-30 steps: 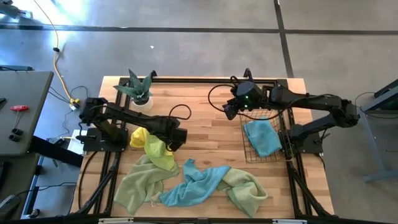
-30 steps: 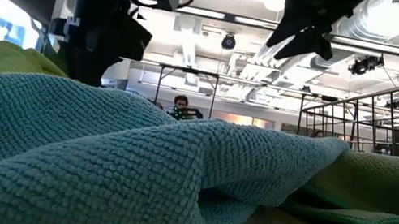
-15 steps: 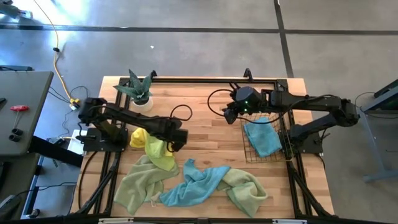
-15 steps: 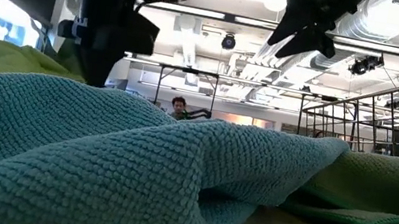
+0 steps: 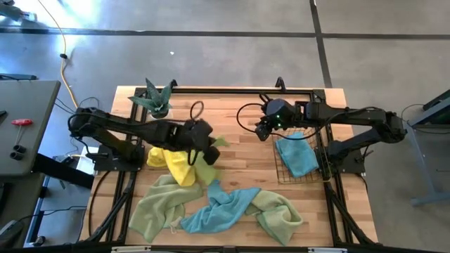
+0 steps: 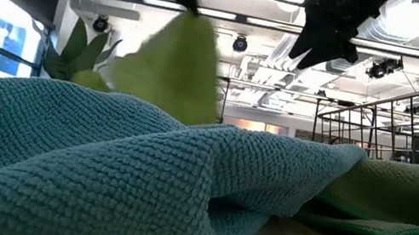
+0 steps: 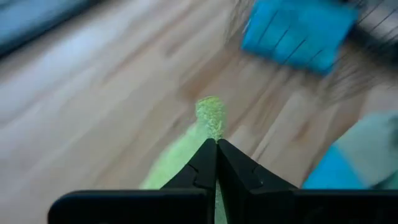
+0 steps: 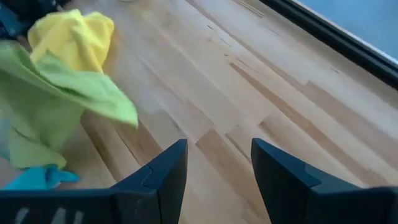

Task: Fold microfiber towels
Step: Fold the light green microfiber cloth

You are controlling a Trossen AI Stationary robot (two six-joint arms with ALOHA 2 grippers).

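Observation:
My left gripper (image 5: pixel 206 135) is above the table's middle, shut on a lime green microfiber towel (image 5: pixel 205 160), which hangs from it in the low view (image 6: pixel 175 68). A yellow towel (image 5: pixel 169 159) lies bunched beside it. Nearer the front edge lie a pale green towel (image 5: pixel 158 207), a light blue towel (image 5: pixel 221 207) and another green towel (image 5: pixel 280 215), overlapping. One blue towel (image 5: pixel 295 156) lies in the wire basket (image 5: pixel 323 151). My right gripper (image 5: pixel 261 131) hovers open left of the basket, holding nothing. My left gripper pinches the lime green towel near a corner between its two shut fingers; the corner tip (image 7: pixel 210 113) sticks out past the fingertips. The towel hangs slack below the gripper. Whether its lower end (image 5: pixel 204 176) still lies on the other towels, I cannot tell.
A potted plant (image 5: pixel 158 100) stands at the far left of the table. Bare wood (image 5: pixel 232 112) shows between the two grippers and along the far edge. Beyond the table's left edge stands a grey side table (image 5: pixel 24 126).
My left gripper has shut on the lime green towel, then risen and gone toward the far edge. The towel has been drawn up off the pile beside the yellow towel and now hangs from the gripper.

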